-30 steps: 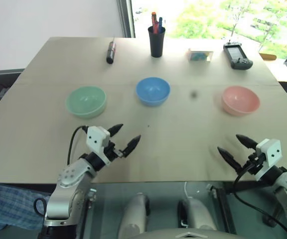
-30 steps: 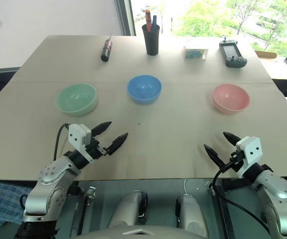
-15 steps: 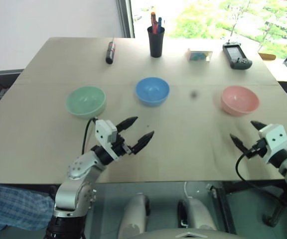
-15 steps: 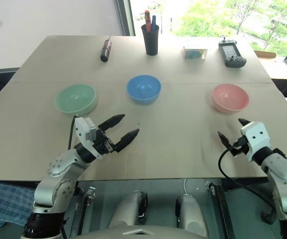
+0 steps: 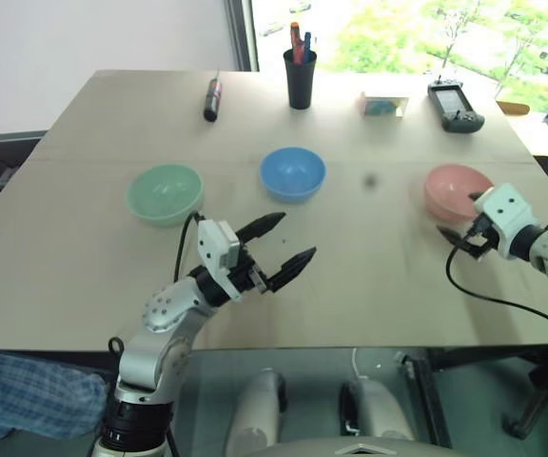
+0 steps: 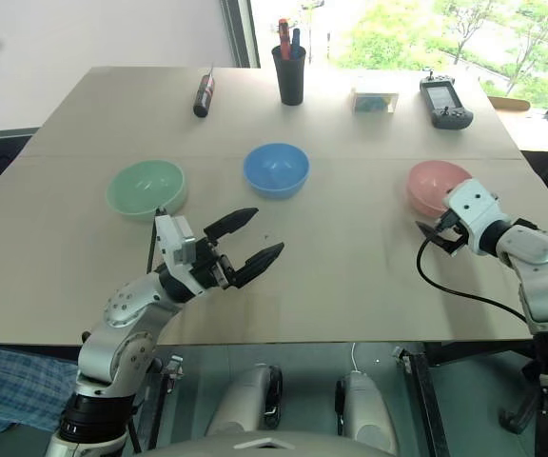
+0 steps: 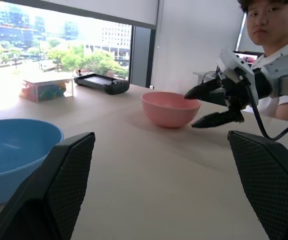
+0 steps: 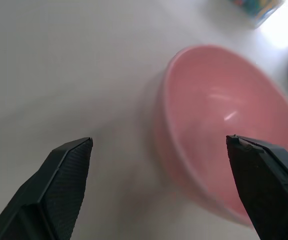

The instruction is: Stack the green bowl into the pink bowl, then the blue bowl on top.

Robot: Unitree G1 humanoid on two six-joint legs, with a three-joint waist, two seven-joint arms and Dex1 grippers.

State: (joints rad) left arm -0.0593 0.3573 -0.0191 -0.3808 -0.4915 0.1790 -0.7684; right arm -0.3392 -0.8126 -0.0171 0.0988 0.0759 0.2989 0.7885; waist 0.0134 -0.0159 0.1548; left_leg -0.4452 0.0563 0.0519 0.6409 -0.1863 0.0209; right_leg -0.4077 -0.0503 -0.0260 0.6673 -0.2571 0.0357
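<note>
Now my right gripper (image 6: 434,228), wide open and empty, straddles the pink bowl's (image 6: 433,181) near rim, while my left gripper (image 6: 250,240), open and empty, hovers in front of the blue bowl (image 6: 276,168).

pale wooden table (image 5: 84,267), green bowl (image 5: 165,192), blue bowl (image 5: 292,173), pink bowl (image 5: 450,188), pen cup (image 5: 299,76), screwdriver (image 5: 212,99), handheld controller (image 5: 454,105)

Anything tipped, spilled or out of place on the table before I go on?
Nothing stands out. The green bowl, blue bowl and pink bowl all sit upright, empty and apart on the table. The right claw, open, is beside the pink bowl.
</note>
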